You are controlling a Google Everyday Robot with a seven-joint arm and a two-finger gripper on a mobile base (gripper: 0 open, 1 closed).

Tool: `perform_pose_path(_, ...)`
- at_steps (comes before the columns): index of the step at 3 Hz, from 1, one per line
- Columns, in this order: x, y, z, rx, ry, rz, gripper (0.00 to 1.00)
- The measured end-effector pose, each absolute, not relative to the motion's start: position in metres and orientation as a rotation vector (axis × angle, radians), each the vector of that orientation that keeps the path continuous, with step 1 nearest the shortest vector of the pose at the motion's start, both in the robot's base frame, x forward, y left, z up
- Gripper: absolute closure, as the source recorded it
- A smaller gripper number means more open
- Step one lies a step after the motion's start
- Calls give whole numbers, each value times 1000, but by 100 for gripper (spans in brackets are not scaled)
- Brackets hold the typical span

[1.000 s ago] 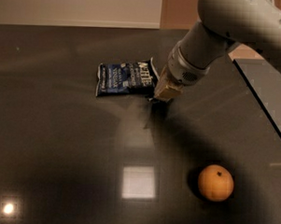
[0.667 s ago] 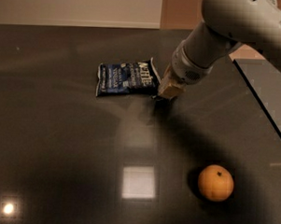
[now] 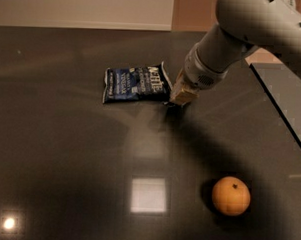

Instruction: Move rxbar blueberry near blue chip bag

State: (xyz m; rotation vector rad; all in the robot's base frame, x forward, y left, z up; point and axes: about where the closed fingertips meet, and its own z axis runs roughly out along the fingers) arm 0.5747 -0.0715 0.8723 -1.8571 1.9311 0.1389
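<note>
The claw [image 3: 174,103] is hanging just beside the right end of the blue chip bag [image 3: 136,84] near the surface's [image 3: 64,153] far edge, its grip impossible to tell, the rxbar blueberry unseen, perhaps beneath it, so probably only release is remaining.

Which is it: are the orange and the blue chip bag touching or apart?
Apart. The camera view shows bare dark table between the orange and the blue chip bag; the gripper sits by the bag's right end.
</note>
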Motion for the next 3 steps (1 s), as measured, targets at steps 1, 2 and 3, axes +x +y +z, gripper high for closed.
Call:
perform_pose_path(1, 574, -70, 872, -1860, 1930, 140, 12)
perform_pose_path(2, 574, -69, 871, -1863, 1928, 141, 0)
perform_pose_path(3, 574, -69, 871, -1863, 1928, 141, 0)
